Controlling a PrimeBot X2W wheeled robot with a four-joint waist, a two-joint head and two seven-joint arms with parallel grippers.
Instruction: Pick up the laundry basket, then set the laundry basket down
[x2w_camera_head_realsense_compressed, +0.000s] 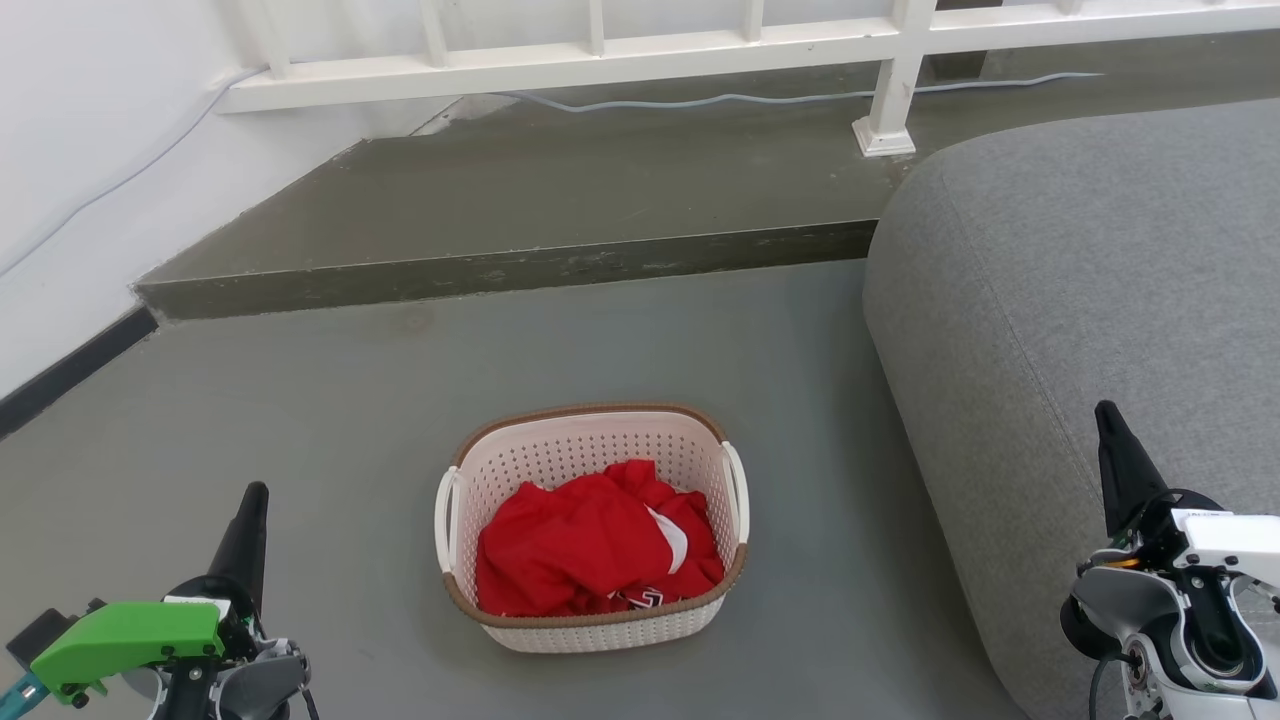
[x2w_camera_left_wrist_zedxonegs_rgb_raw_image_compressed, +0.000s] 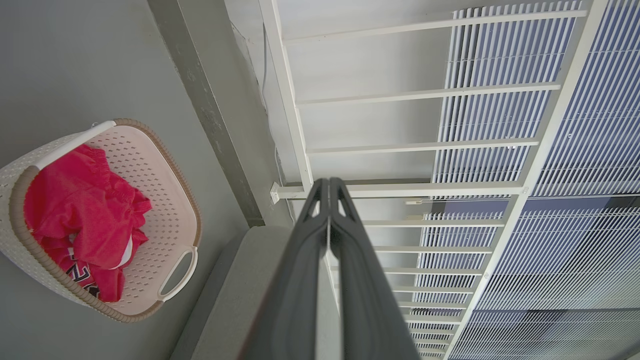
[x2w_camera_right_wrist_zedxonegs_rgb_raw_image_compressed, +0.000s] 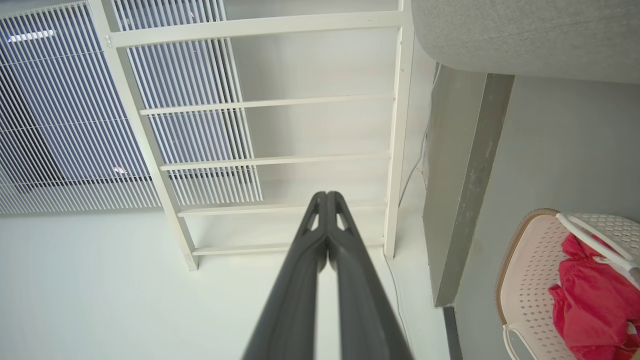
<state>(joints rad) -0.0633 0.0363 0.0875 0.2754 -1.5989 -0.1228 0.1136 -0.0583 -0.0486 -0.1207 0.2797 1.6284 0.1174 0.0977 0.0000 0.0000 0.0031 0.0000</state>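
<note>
Evidently pick-up has not begun: the laundry basket (x2w_camera_head_realsense_compressed: 580, 455) sits on the floor (x2w_camera_head_realsense_compressed: 350, 420) between left tool (x2w_camera_head_realsense_compressed: 248, 530) and right tool (x2w_camera_head_realsense_compressed: 1118, 450), both closed, empty, well apart. Next, each must open toward its nearer handle (x2w_camera_head_realsense_compressed: 738, 490).

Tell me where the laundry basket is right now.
In the head view the laundry basket stands on the grey floor, low centre, left of the grey sofa.
</note>
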